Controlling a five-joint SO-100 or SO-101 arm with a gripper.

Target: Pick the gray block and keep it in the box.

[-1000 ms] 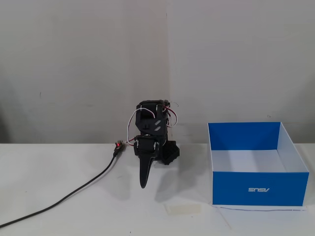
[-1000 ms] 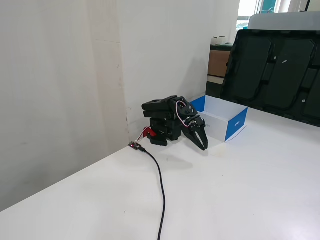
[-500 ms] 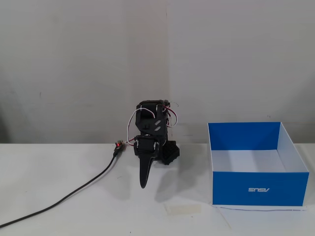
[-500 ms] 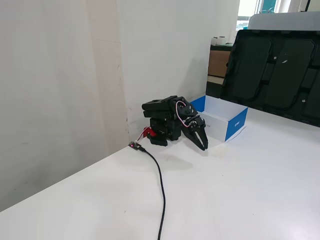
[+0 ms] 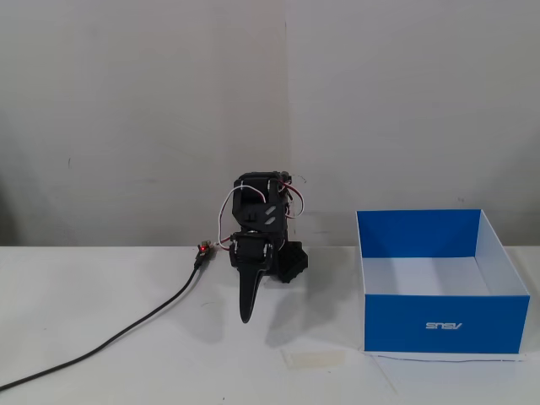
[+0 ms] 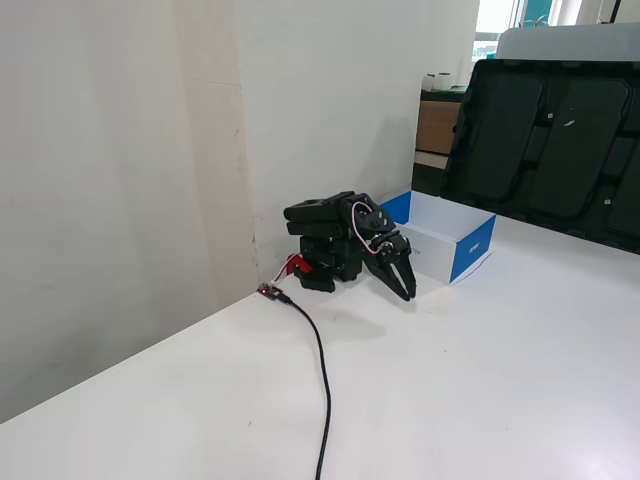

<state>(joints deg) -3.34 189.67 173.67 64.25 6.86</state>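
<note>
One fixed view stood low at the table's [image 5: 101, 354] front edge, facing the wall squarely, with the folded arm [image 5: 260, 245] at centre and the box [image 5: 443, 321] at lower right. The other fixed view looked down along the wall from farther off, showing the same arm [image 6: 340, 240] and box [image 6: 455, 245] mid-frame.

A black cable [image 5: 126, 331] crosses the white table [image 6: 480, 400], beside perhaps tape [image 5: 314, 359].

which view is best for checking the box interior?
The fixed view facing the box front-on: its open top shows the white floor and inner walls, with no block visible. In the other fixed view the box sits far back, partly behind the arm.
</note>
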